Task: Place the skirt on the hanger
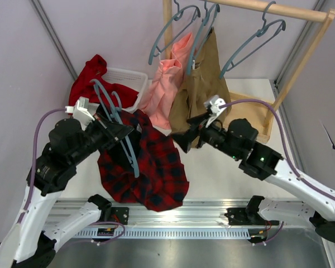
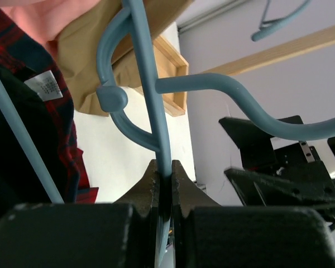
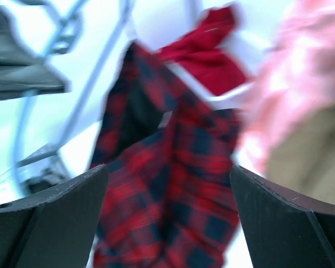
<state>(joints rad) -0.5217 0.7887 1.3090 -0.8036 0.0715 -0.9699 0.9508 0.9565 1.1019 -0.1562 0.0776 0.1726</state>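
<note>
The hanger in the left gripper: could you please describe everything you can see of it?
The hanger is thin, smooth blue-grey plastic, with a curved hook, sloping shoulders and a small rounded knob at one bend. The left gripper is shut on one of its slim bars and holds it tilted. In the top view one arm of it slants down across the front of the tartan skirt, which lies on the table below it. It looks whole and unbent.

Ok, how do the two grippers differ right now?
The left gripper is shut on the hanger; the right gripper stands wide open and empty. The left gripper sits above the top edge of the skirt; the right gripper only points at it from the side. Both are black, two-fingered.
</note>
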